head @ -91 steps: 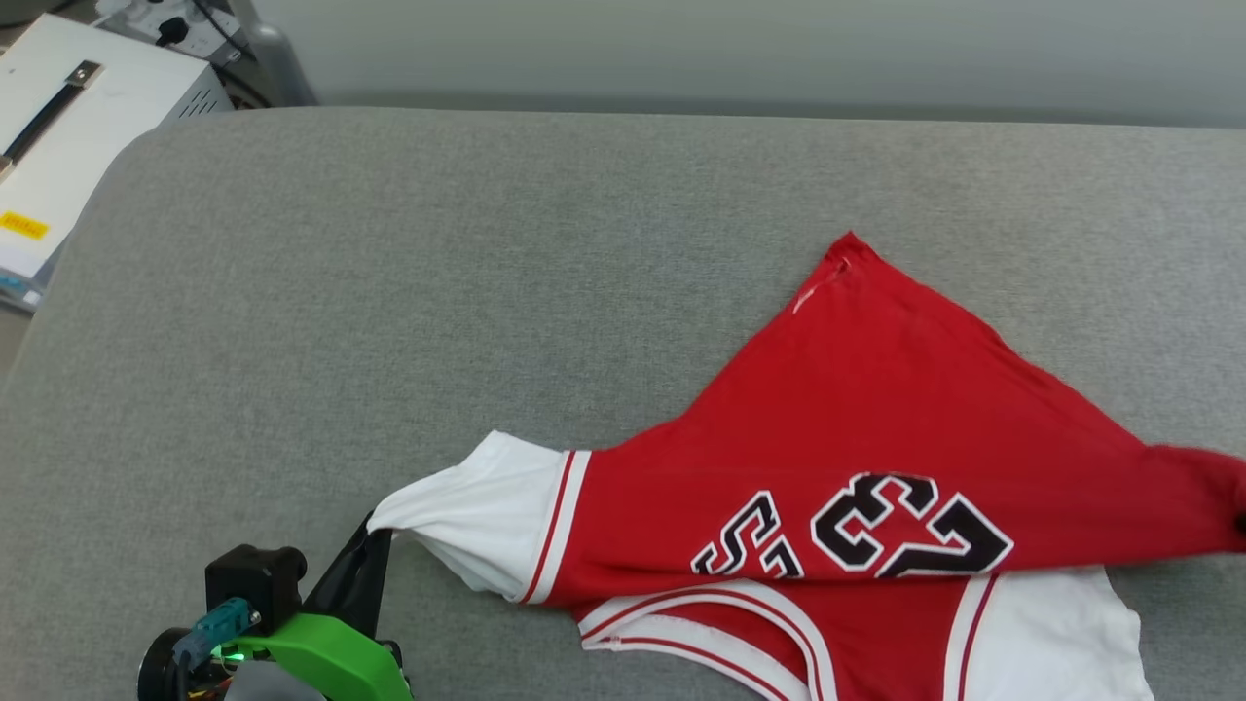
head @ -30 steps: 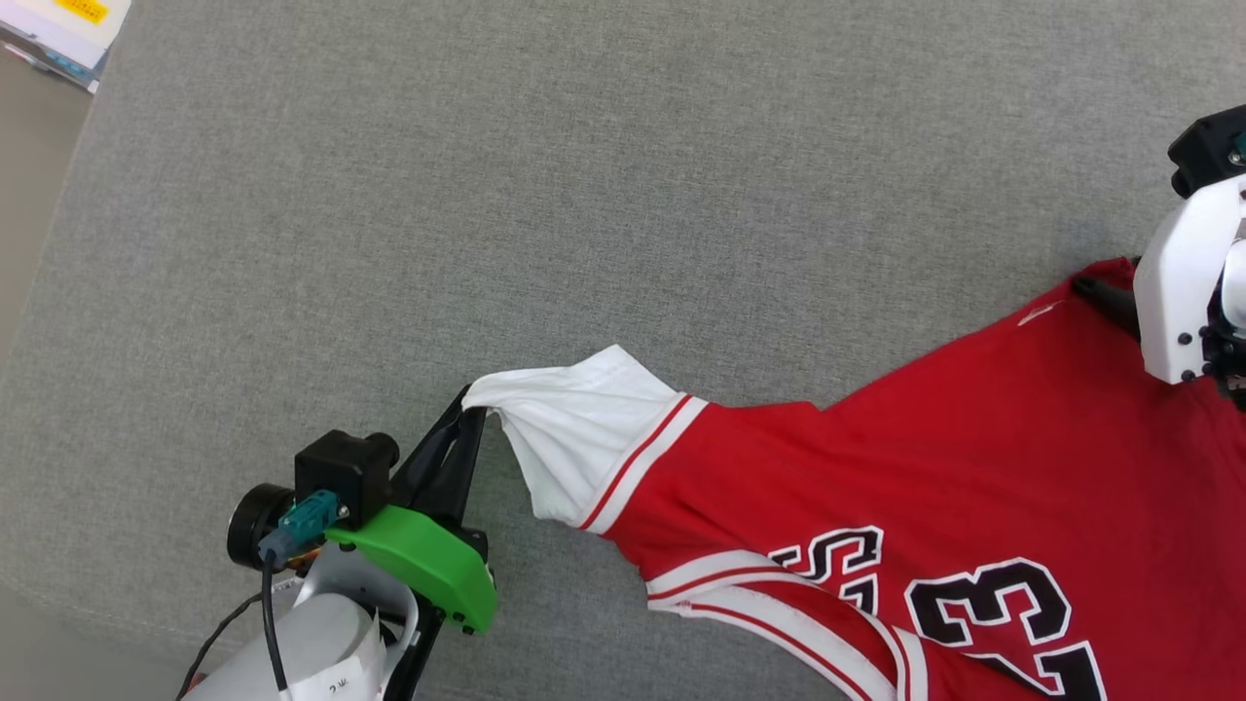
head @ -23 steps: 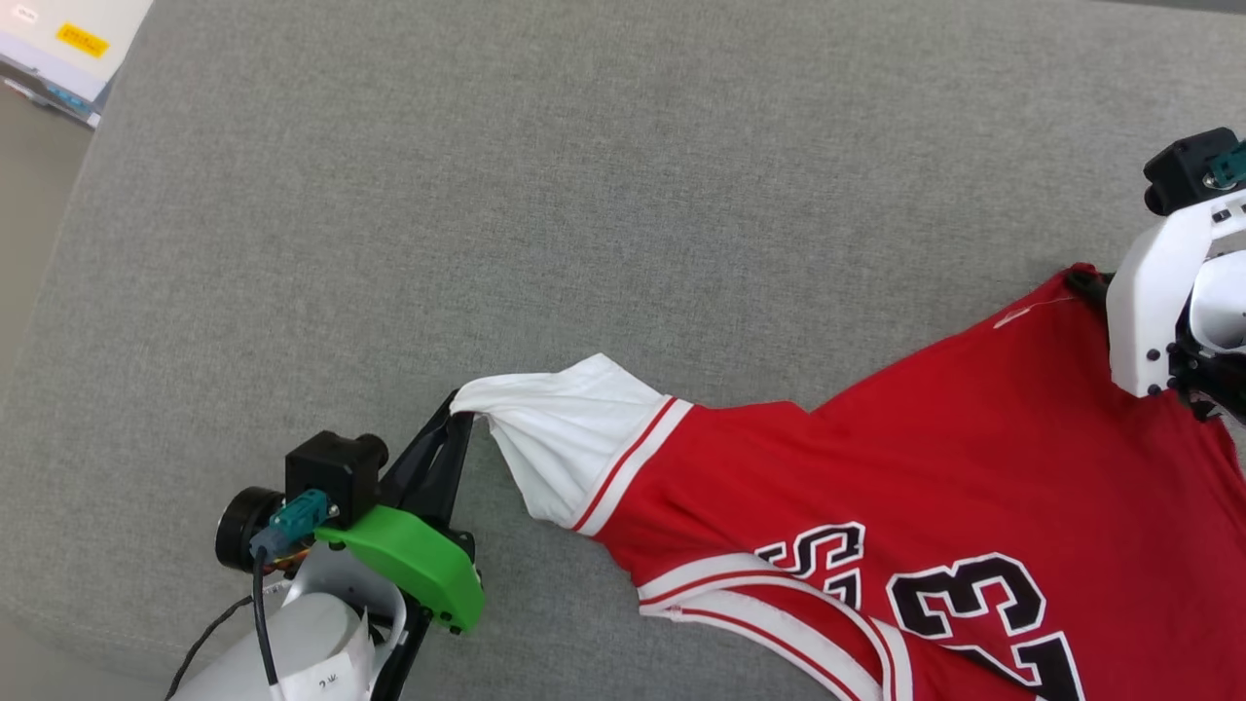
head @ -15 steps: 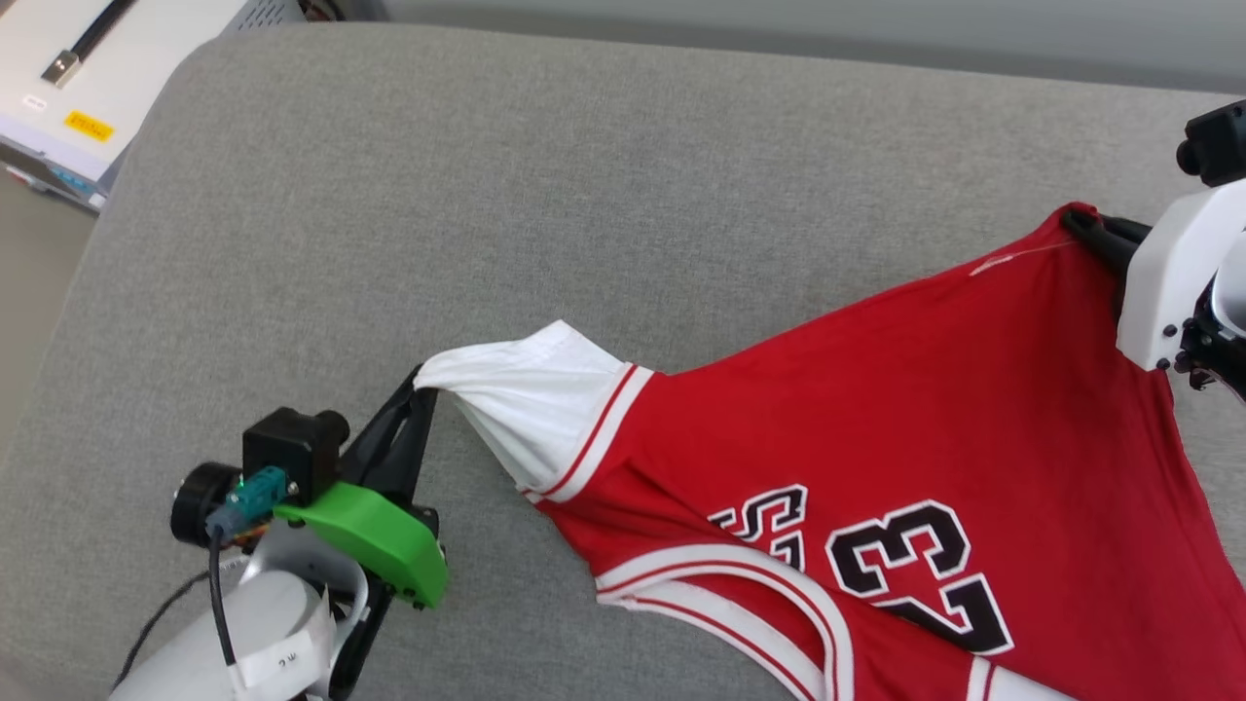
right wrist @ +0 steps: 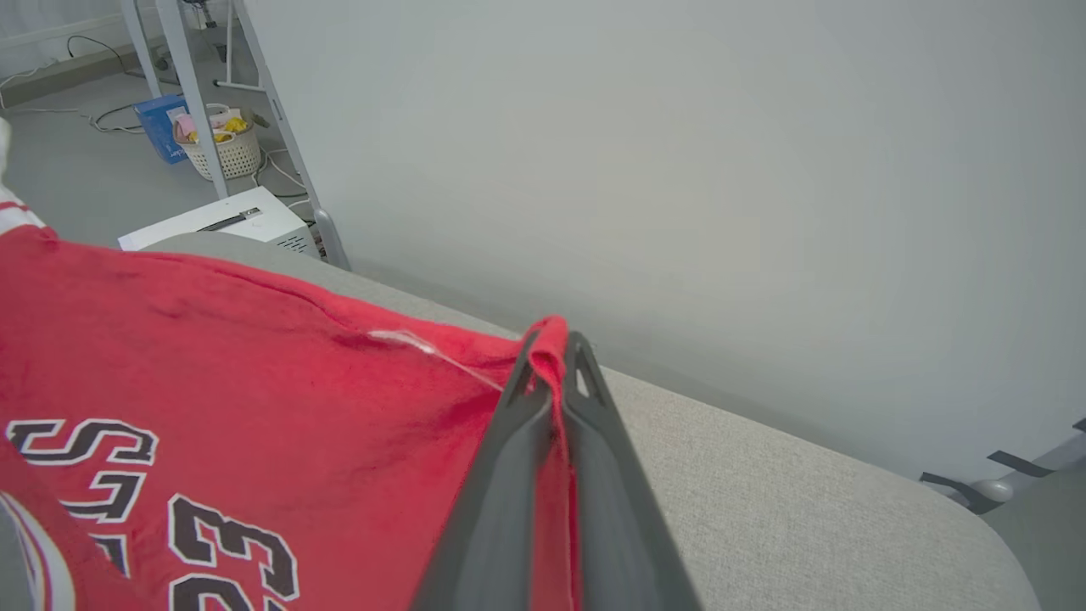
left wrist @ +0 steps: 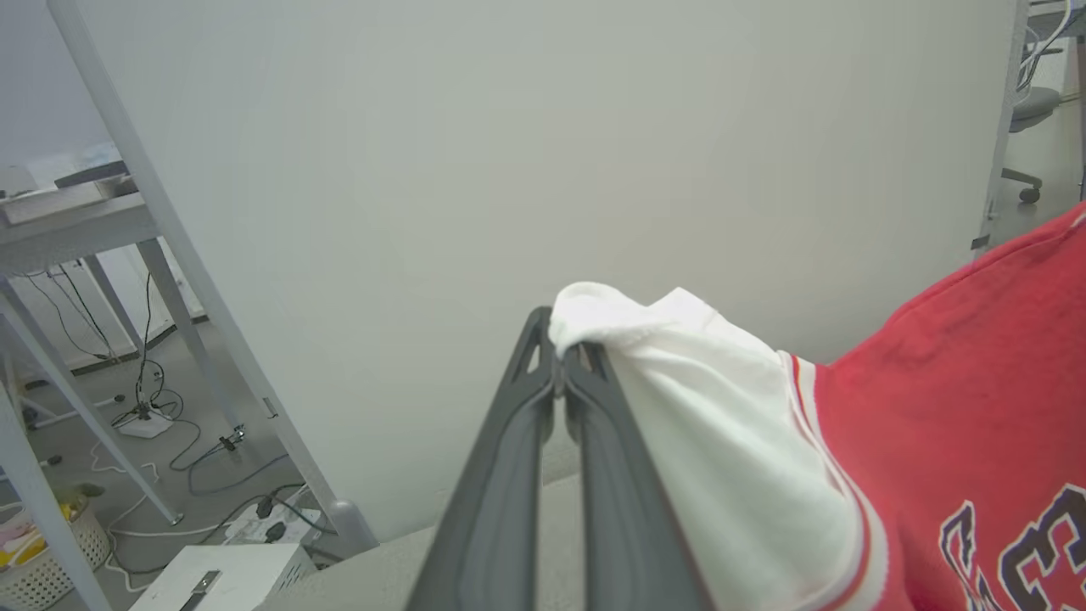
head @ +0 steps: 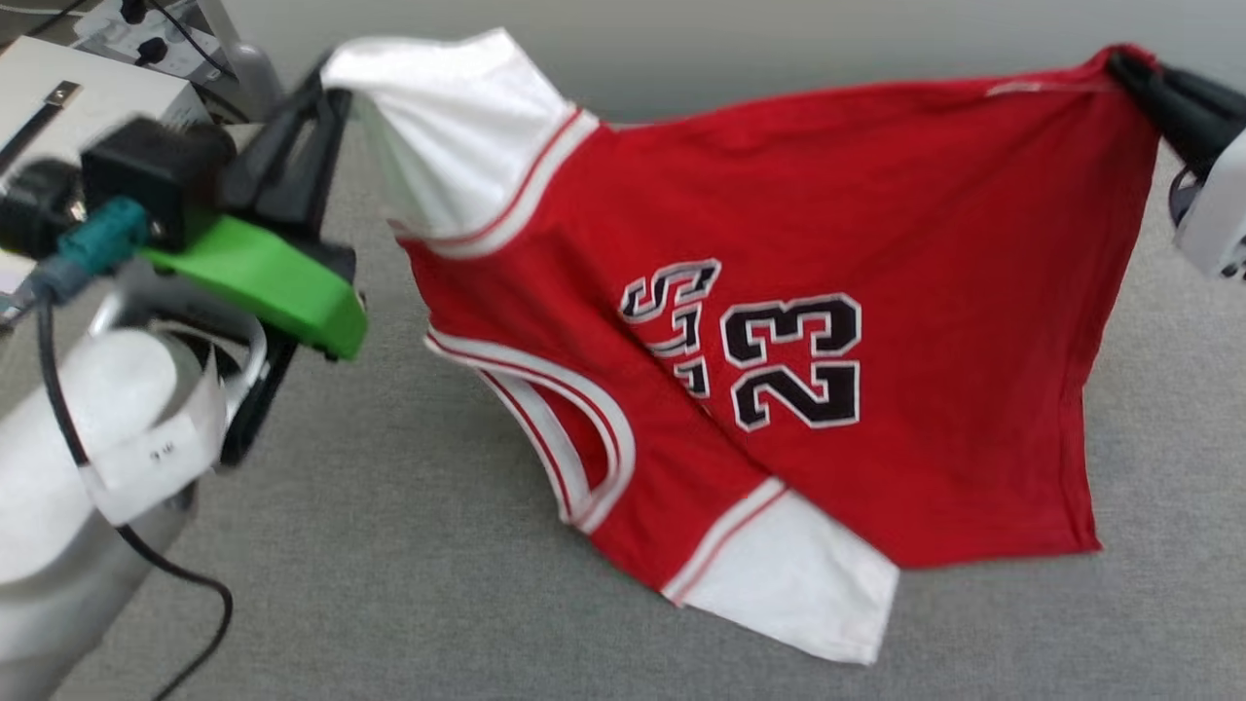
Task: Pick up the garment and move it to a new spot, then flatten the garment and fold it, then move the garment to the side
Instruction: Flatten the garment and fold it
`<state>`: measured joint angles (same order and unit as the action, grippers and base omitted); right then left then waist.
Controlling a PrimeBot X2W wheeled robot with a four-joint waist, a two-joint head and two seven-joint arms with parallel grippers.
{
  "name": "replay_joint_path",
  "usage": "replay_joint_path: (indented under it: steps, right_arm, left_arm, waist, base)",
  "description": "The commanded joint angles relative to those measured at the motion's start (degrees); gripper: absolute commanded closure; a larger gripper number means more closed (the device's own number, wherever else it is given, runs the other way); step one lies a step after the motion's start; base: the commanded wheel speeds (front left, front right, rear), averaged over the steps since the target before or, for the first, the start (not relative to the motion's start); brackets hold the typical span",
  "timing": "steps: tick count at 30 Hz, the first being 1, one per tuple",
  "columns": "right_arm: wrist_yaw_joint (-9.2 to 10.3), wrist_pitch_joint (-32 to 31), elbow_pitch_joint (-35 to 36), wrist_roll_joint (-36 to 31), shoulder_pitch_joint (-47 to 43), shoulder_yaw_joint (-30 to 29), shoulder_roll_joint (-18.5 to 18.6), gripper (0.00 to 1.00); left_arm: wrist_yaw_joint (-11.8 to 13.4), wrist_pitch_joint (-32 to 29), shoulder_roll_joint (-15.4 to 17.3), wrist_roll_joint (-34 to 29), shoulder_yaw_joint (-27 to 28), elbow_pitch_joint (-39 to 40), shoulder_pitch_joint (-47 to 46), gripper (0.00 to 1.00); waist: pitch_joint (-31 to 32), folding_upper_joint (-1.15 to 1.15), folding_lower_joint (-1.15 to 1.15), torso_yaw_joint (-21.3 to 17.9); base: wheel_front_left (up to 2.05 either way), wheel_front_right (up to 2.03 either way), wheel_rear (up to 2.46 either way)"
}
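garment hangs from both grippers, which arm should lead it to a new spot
Left, probably: the left gripper, shut on the garment at its sleeve, has bare cushion beside it; the right gripper pinches the hem corner.

Lab: floor cables, equipment box.

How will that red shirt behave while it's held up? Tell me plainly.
Likely floppy: the shirt hangs in folds between the left gripper and right gripper. Probably light, since pinched corners carry it. The lower sleeve may drag on the cushion.
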<state>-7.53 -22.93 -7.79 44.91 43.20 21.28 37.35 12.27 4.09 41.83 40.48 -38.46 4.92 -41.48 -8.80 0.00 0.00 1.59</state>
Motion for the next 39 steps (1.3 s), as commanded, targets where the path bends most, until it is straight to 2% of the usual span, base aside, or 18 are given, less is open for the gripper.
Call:
replay_joint_path:
  steps: [1, 9, 16, 20, 24, 25, 32, 39]
  right_arm:
    - [0.04, 0.13, 0.49, -0.78, 2.40, -0.83, -0.32, 1.00]
    - [0.04, 0.04, -0.21, -5.76, 17.73, -5.47, -1.92, 1.00]
    - [0.04, 0.74, -7.83, -9.08, 36.83, -7.82, -4.85, 1.00]
    - [0.04, 3.21, -12.13, -11.42, 46.75, -6.53, -5.33, 1.00]
    - [0.04, 5.69, -16.47, -12.28, 53.27, -4.17, -5.16, 1.00]
    - [0.04, 8.00, -19.79, -11.97, 55.57, -1.99, -5.32, 1.00]
    - [0.04, 12.52, -24.14, -8.54, 52.61, 5.02, -5.09, 1.00]
    - [0.04, 17.52, -25.29, -3.61, 42.28, 13.40, -4.74, 1.00]
  left_arm:
    - [-0.75, -0.75, 0.20, -0.95, 0.60, -0.02, -3.70, 1.00]
    - [-6.80, -6.46, -2.28, -4.34, 1.98, -5.02, -26.61, 1.00]
    - [-11.83, -9.41, -5.37, -6.57, 4.03, -14.33, -48.49, 1.00]
    - [-14.61, -9.68, -6.73, -8.27, 4.13, -19.72, -58.46, 1.00]
    - [-15.88, -8.94, -8.43, -9.37, 3.96, -25.42, -64.99, 1.00]
    - [-16.73, -8.00, -9.42, -9.77, 3.13, -29.16, -66.69, 1.00]
    - [-17.49, -4.73, -10.04, -8.87, 1.46, -34.27, -61.41, 1.00]
    - [-16.66, 0.22, -9.26, -7.48, -0.29, -36.46, -48.03, 1.00]
  waist:
    - [-2.91, 0.00, 0.00, -1.47]
    - [-12.58, 0.00, 0.00, -2.66]
    - [-20.29, 0.00, 0.00, -2.72]
    - [-22.83, 0.00, 0.00, -1.94]
    - [-23.85, 0.00, 0.00, -1.18]
    - [-24.09, 0.00, 0.00, -1.10]
    - [-23.96, 0.00, 0.00, -1.31]
    - [-20.25, 0.00, 0.00, -1.33]
  base:
    - [0.00, 0.00, 0.00]
    - [0.00, 0.00, 0.00]
    - [0.00, 0.00, 0.00]
    - [0.00, 0.00, 0.00]
    - [0.00, 0.00, 0.00]
    - [0.00, 0.00, 0.00]
    - [0.00, 0.00, 0.00]
    - [0.00, 0.00, 0.00]
